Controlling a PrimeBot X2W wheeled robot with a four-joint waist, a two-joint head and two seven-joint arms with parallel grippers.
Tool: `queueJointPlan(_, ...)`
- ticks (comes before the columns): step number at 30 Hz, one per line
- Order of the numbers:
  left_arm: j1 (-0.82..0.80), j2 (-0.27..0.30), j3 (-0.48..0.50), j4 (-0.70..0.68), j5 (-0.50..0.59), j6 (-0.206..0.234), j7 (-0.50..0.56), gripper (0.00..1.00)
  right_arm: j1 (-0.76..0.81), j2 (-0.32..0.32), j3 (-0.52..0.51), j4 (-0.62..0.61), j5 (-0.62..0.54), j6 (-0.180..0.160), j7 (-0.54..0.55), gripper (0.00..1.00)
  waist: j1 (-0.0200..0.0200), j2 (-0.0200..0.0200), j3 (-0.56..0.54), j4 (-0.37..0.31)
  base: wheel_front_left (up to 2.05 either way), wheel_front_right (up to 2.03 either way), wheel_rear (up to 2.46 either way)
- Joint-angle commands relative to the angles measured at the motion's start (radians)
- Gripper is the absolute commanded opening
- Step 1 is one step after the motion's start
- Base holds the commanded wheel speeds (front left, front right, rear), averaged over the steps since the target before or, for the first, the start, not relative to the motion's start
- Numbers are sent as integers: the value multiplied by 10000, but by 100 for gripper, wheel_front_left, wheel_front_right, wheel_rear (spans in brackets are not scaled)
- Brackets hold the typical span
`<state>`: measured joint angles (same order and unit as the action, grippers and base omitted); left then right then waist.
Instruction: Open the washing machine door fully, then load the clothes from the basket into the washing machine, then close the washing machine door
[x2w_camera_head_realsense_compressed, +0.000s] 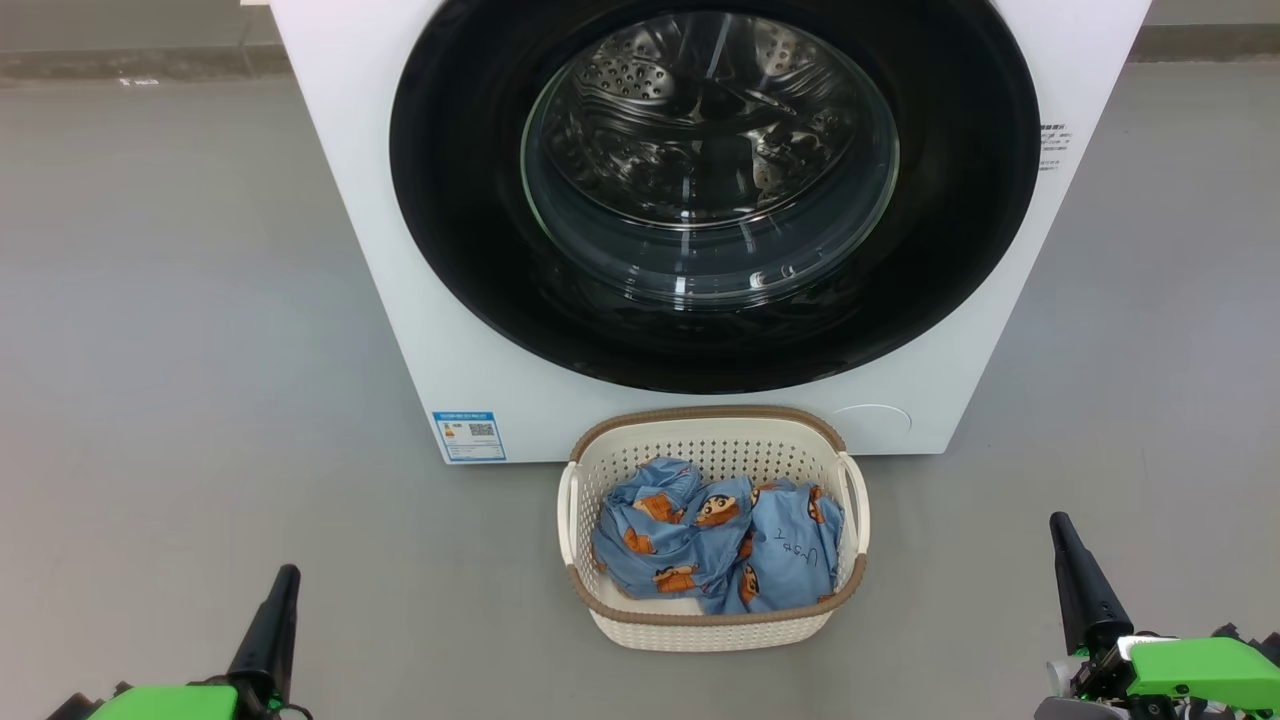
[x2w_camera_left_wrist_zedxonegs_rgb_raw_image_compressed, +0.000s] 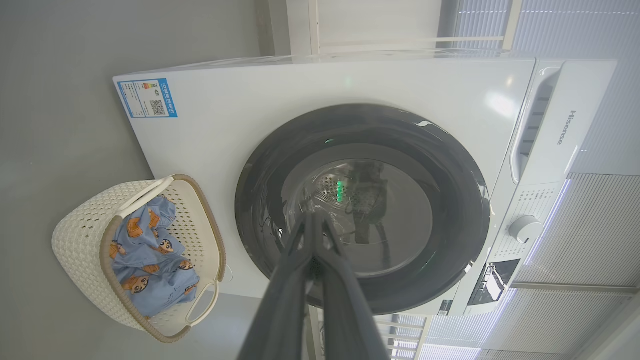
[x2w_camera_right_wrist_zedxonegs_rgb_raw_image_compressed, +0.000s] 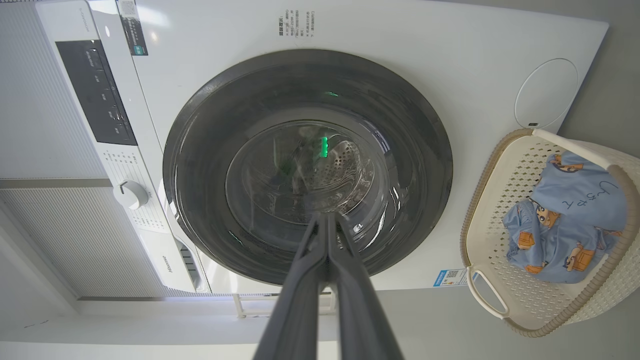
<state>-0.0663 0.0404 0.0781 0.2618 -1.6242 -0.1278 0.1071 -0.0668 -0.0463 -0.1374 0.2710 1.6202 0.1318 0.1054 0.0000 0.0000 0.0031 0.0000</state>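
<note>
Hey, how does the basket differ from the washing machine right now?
The basket is small, cream and open-topped; the washing machine is big, white, its door shut. The basket holds the blue clothes; the washing machine's drum looks empty. Both stand on the grey floor.

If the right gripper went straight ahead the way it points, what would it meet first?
Most likely the washing machine door, near its centre; the right gripper aims there, though depth is unclear.

Fitted on left gripper (x2w_camera_head_realsense_compressed: 286, 578) and right gripper (x2w_camera_head_realsense_compressed: 1061, 525) with two long, matte black fingers (x2w_camera_left_wrist_zedxonegs_rgb_raw_image_compressed: 287, 290), tapered to slim tips. Backed behind finger bases by bright green housings (x2w_camera_head_realsense_compressed: 1200, 665); trimmed beside right base with pale bracket (x2w_camera_head_realsense_compressed: 1140, 648).
</note>
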Motion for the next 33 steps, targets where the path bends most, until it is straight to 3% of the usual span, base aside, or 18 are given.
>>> queueJointPlan(1, -417, 107, 356, -168, 156, -29, 60, 0, -411, -47, 236, -263, -116, -11, 78, 0, 0, 0, 0, 0, 0, 0, 0)
queueJointPlan(22, -417, 105, 359, -168, 159, -29, 63, 0, -412, -45, 233, -263, -119, -11, 81, 0, 0, 0, 0, 0, 0, 0, 0)
queueJointPlan(23, 14, -4, -7, 29, -1, 2, -6, 100, 9, 8, -1, 36, 5, 0, -3, 100, 0, 0, 0, 0, 0, 0, 0)
queueJointPlan(33, 311, -159, -127, 313, 182, 2, -190, 100, 281, 115, 69, 440, -99, -1, -164, 100, 22, 0, -4, 18, 0, 0, 0)
